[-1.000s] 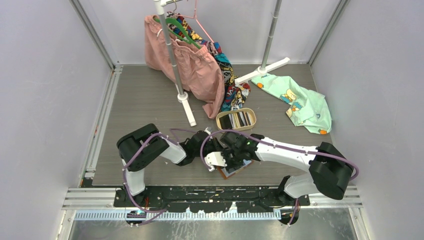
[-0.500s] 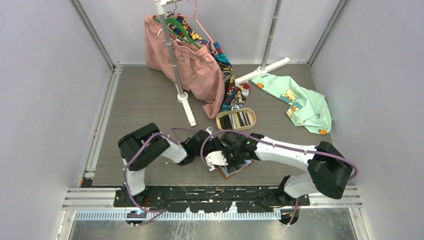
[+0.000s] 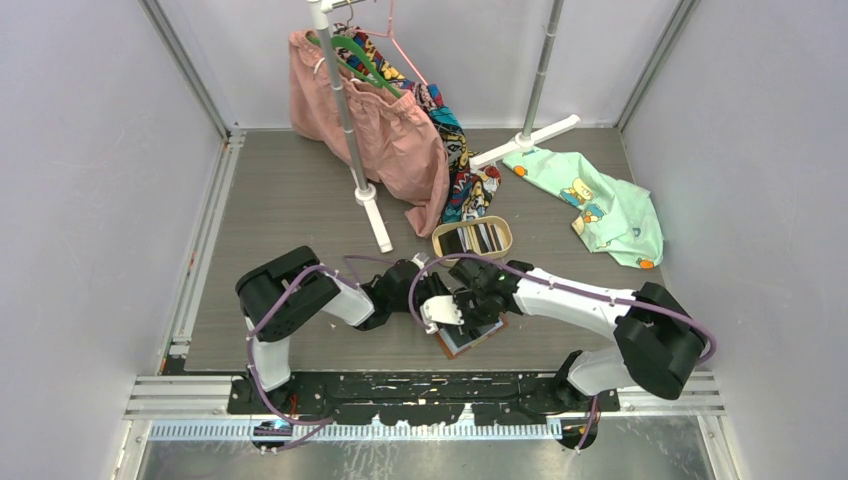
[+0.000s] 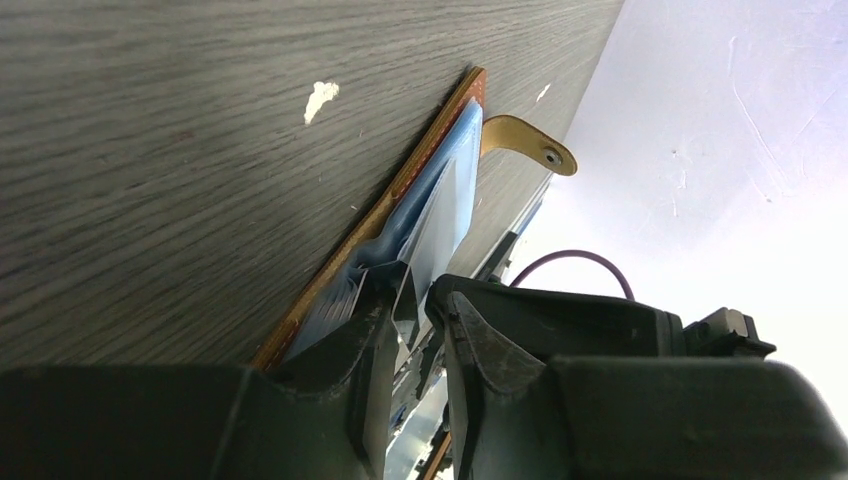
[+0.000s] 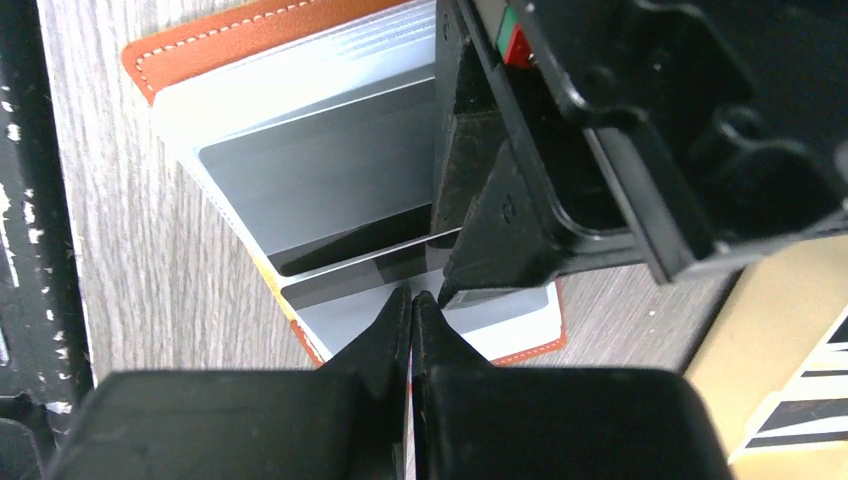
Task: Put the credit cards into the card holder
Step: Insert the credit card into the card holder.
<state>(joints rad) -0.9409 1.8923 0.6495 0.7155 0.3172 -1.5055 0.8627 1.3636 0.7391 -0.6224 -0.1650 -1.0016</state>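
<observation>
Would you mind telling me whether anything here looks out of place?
A mint-green printed garment lies crumpled on the table beside the rack, while other clothes hang.

- Top external: we look down from above and behind the arm bases, far from the card holder (image 3: 470,337), and take in the whole table (image 3: 290,200).
- Left wrist: we sit low and close beside the card holder (image 4: 440,200) and look along its edge.
- Right wrist: we look straight down from just above the card holder (image 5: 330,170).
- Shared by all three: the card holder.
</observation>
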